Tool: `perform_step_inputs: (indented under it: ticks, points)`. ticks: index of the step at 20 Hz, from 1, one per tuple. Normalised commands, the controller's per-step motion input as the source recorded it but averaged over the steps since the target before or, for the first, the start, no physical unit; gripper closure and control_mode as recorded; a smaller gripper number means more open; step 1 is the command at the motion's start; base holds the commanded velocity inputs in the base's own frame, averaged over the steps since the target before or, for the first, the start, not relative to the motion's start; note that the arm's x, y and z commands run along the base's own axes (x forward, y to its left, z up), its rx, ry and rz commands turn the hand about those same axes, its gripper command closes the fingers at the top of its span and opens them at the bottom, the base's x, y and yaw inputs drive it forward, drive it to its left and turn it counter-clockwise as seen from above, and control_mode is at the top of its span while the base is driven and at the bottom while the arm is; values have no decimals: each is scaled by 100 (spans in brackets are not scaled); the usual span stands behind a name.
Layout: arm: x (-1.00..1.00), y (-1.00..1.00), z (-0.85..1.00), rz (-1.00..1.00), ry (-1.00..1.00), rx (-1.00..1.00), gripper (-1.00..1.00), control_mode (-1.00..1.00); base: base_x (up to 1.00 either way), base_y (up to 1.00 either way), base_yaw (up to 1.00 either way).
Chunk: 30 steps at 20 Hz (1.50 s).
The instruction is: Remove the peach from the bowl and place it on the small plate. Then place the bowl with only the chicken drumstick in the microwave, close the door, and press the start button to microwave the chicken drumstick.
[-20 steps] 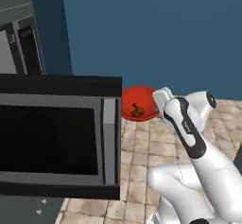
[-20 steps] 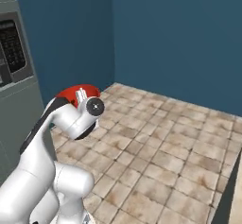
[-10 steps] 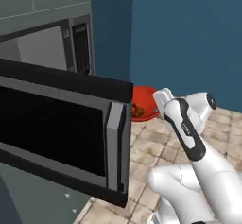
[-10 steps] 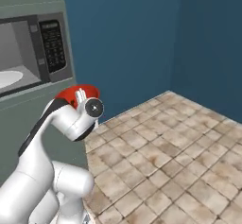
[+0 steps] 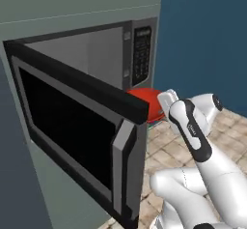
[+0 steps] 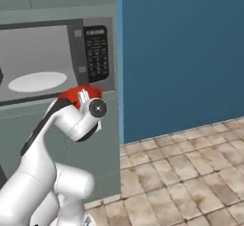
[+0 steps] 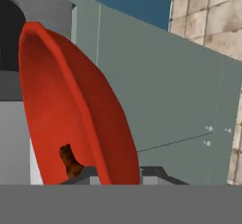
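The bowl (image 7: 71,114), drumstick (image 7: 70,161) inside, is clamped at its rim by the closed end effector (image 7: 120,173) before the open microwave (image 6: 43,58); insertion is judged next.

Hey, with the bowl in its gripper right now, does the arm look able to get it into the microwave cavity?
Probably yes. The door stands swung wide, the cavity with its turntable is open, and the gripper, shut on the bowl rim, holds it just in front of the opening.
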Motion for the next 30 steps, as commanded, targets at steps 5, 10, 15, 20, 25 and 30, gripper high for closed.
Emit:
perform_step_inputs:
  ticks: [5, 10, 15, 20, 25, 30]
  points:
    - [0, 0, 0, 0, 0, 0, 100, 100, 43, 0, 59]
    - [0, 0, 0, 0, 0, 0, 100, 100, 42, -2, 57]
    - [0, 0, 0, 0, 0, 0, 100, 100, 66, -18, 30]
    - [0, 0, 0, 0, 0, 0, 100, 100, 25, -21, 21]
    - [0, 0, 0, 0, 0, 0, 100, 100, 1, -17, 22]
    - [0, 0, 0, 0, 0, 0, 100, 100, -8, -35, 11]
